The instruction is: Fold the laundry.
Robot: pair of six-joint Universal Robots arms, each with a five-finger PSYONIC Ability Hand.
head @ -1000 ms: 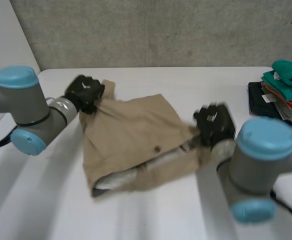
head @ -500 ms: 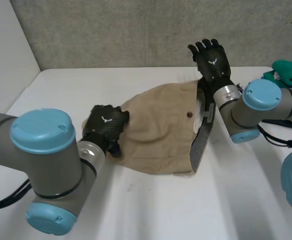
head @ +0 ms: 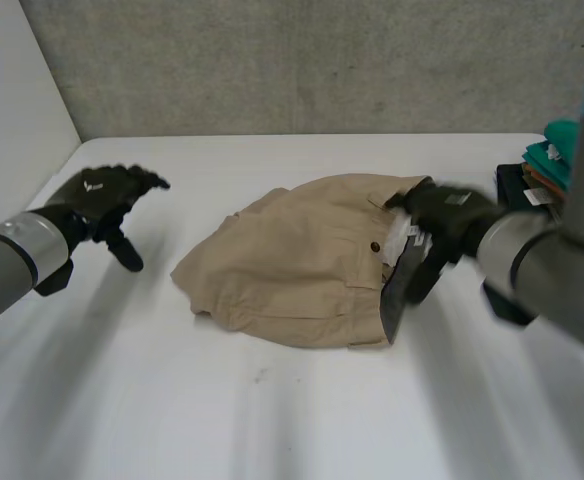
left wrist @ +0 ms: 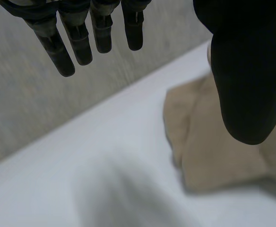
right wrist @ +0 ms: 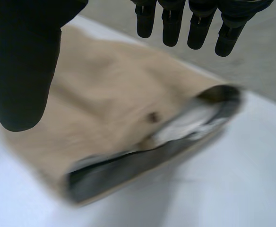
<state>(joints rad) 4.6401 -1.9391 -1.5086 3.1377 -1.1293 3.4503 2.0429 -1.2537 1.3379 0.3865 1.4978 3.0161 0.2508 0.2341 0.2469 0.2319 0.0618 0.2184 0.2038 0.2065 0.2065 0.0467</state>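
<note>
Two hands are over the white surface (head: 272,420) in the head view, and neither holds any cloth. The tan shorts (head: 292,260) lie crumpled in the middle. Their long axis runs across the surface, with the leg end towards the robot's left and the open waistband (head: 404,285) towards its right, a button (head: 374,246) just inside it. The right hand (head: 450,213) is at the waistband end. The left hand (head: 100,192) is well apart from the leg end, with bare surface between. A pile of folded clothes (head: 557,170) sits at the far right edge.

In the left wrist view, the left hand's fingers (left wrist: 81,42) are straight and spread wide from the thumb (left wrist: 246,85), grasping nothing. The shorts (left wrist: 213,151) lie beyond the thumb, off to one side of the palm.

In the right wrist view, the right hand's fingers (right wrist: 171,23) are likewise straight and wide from the thumb (right wrist: 24,71), holding nothing. The shorts (right wrist: 105,94) lie directly under the palm, with the grey-lined waistband (right wrist: 142,163) gaping beneath the fingertips. I cannot tell whether the hand touches the cloth.

By my reading, the right hand is much the nearer. The left must travel towards the leg end before both can lay the shorts flat along that axis.
</note>
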